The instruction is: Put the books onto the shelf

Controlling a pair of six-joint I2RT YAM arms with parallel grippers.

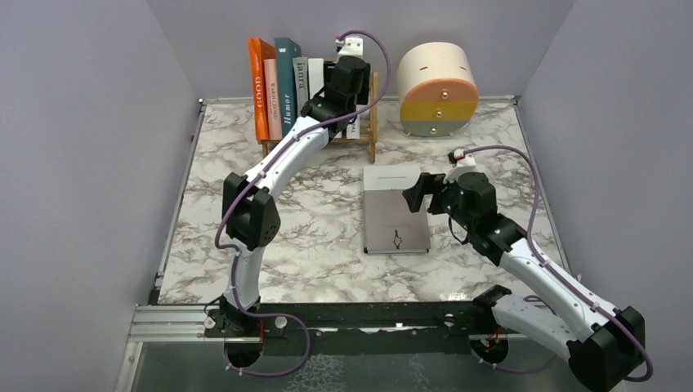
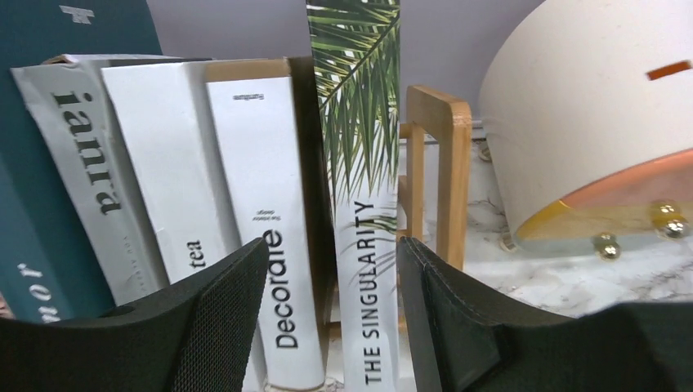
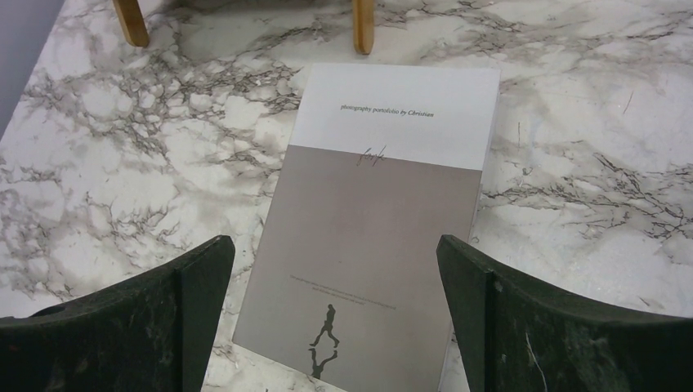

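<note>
Toward the far left corner of the marble worktop point(image 1: 310, 245) stands the light-wood shelf point(image 1: 374, 131), its row of upright books starting at the left end with the orange book point(image 1: 258, 90). The pink book point(image 1: 272, 98) is next, then the taller teal book point(image 1: 287, 77). The grey book point(image 1: 301, 82) follows, leaning a little in the left wrist view, then a plain white book point(image 2: 172, 163) and another white one, the Decorare book point(image 2: 274, 212). Last in the row, just inside the shelf's right end frame, is the palm-leaf book point(image 2: 359, 122), standing spine out. The left gripper point(image 2: 333, 245) is at this end of the row with its jaws spread. The gap between its fingers is wider than the palm-leaf spine and takes in part of the Decorare spine too, so nothing is pinched. Right of the shelf and apart from it, the round cream, yellow and orange drawer unit point(image 1: 437, 90) sits against the far edge. Nearer the middle of the worktop, slightly right of centre, the flat book point(image 3: 384, 212) lies cover up, white at its far end and grey-brown below. It sits short of the shelf's feet and does not touch them. The right gripper point(image 3: 333, 241) hovers over it with jaws spread wide, one finger to each side of the cover, and holds nothing.
</note>
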